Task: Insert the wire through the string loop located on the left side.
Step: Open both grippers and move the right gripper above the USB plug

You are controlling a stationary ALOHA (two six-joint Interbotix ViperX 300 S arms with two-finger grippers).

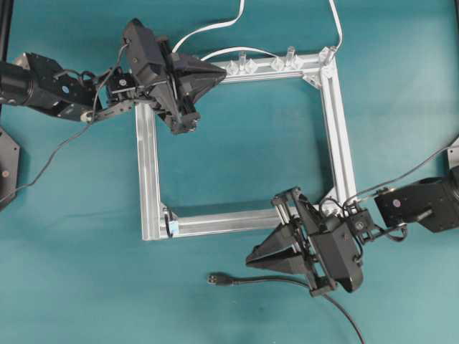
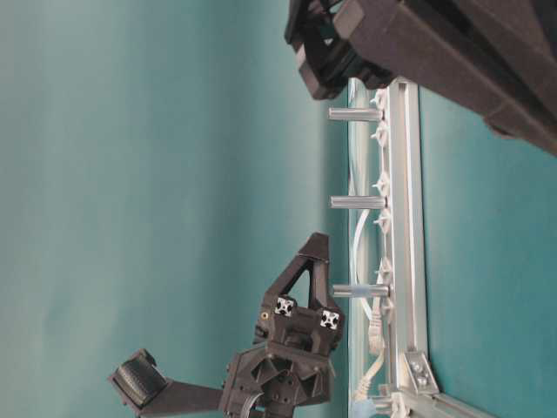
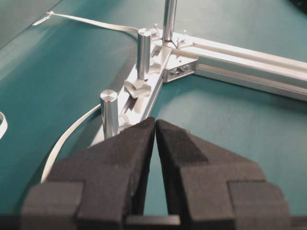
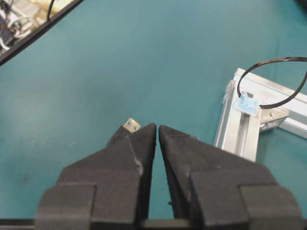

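Pre-grasp: both jaws nearly together, nothing held, wire not yet picked up.

Right gripper (image 4: 157, 132) jaws nearly touching, empty, hovering to the right of the plug of the wire (image 1: 219, 279), which lies on the teal table (image 1: 72, 287) below the aluminium frame (image 1: 149, 172). Left gripper (image 3: 156, 125) jaws likewise almost shut and empty, above the frame's top-left corner. String loop (image 4: 274, 82) sits at the frame's lower-left corner, near the plug. Next move, likely: right jaws spread, drop, clamp the plug. Both arms reach in tilted down, right one angled left and slightly away from the frame's bottom rail.
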